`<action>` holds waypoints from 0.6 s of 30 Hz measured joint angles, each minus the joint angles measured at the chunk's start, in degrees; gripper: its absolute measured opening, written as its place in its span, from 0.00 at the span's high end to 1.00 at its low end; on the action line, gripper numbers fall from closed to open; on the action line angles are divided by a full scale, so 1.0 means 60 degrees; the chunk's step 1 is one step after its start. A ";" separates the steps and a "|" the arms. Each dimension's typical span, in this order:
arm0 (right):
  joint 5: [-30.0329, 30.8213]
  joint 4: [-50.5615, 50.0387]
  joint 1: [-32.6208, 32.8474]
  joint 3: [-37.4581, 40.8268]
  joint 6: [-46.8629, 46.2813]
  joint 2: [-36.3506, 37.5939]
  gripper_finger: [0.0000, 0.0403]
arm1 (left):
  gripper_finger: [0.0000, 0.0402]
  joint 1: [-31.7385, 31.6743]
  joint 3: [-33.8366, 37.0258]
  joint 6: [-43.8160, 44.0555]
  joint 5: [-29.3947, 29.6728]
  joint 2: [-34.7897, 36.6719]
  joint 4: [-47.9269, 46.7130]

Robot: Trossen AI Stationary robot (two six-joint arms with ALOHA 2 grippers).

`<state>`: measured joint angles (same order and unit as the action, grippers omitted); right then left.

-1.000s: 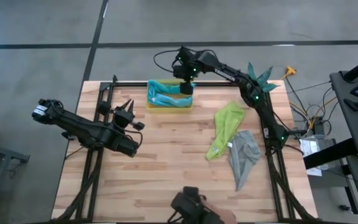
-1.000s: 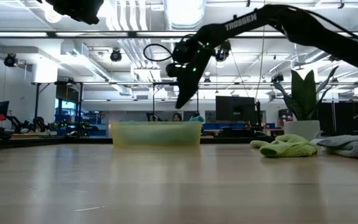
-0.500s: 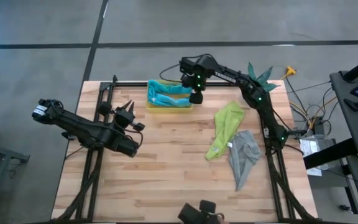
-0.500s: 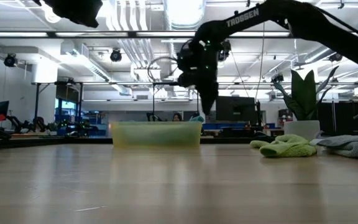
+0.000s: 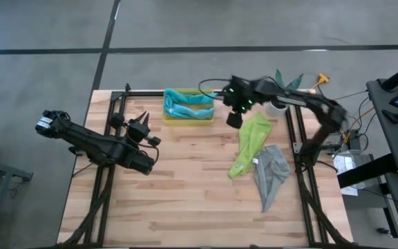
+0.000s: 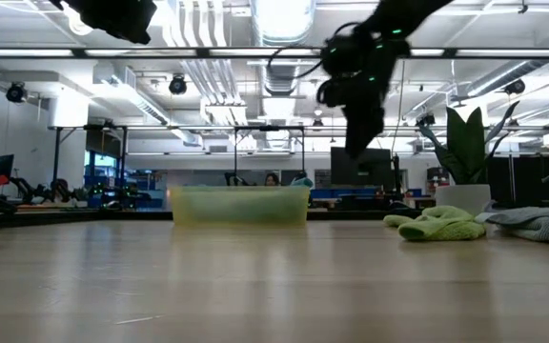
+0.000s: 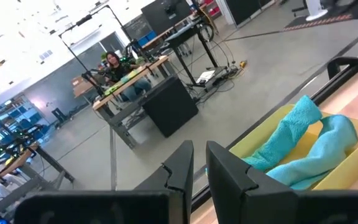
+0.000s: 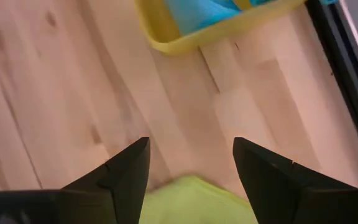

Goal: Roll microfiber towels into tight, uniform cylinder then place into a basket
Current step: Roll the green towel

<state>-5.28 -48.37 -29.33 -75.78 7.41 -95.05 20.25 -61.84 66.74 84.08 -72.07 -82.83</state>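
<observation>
A yellow basket [image 5: 188,117] holds 2 towels, teal [image 5: 185,97] and light blue [image 5: 188,109]. Lime green towel [image 5: 250,142], grey towel [image 5: 270,173], pale striped wooden table [image 5: 185,187].

overhead downward, table-level, both sharing basket [image 5: 188,106]

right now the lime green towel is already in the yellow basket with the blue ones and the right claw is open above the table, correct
Not quite. The lime green towel lies on the table beside the grey towel, not in the yellow basket; the high view shows it. The basket holds only the blue towels. The right claw is open above the table, as you say.
</observation>
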 joint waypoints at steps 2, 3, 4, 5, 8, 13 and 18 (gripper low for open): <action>0.0028 0.1187 0.0240 0.1317 -0.0273 0.1004 0.44 | 0.93 0.0000 0.0000 -0.0031 0.0032 0.0000 0.0010; 0.0068 0.1775 0.0374 0.1962 -0.0408 0.1498 0.44 | 0.93 0.0000 0.0000 -0.0139 0.0032 -0.0004 0.0057; 0.0103 0.2343 0.0506 0.2591 -0.0541 0.1960 0.44 | 0.93 0.0000 0.0002 -0.0355 0.0026 -0.0003 0.0232; 0.0130 0.2909 0.0658 0.3219 -0.0667 0.2391 0.44 | 0.93 0.0000 0.0004 -0.0700 -0.0018 -0.0013 0.0595; 0.0146 0.4600 0.1148 0.5046 -0.1124 0.3554 0.44 | 0.93 0.0000 0.0004 -0.2668 -0.0650 -0.0135 0.2379; 0.0147 0.6901 0.2091 0.7411 -0.1843 0.4897 0.44 | 0.93 -0.0170 0.0079 -0.8555 -0.3783 -0.0568 0.7975; 0.0950 0.8129 0.3222 0.8796 -0.2558 0.5891 0.44 | 0.93 -0.0280 0.0448 -1.2699 -0.7336 -0.1522 1.2847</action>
<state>0.42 0.41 -10.00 -23.01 -7.95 -59.70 18.57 -59.16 -9.45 40.06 -81.20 -5.74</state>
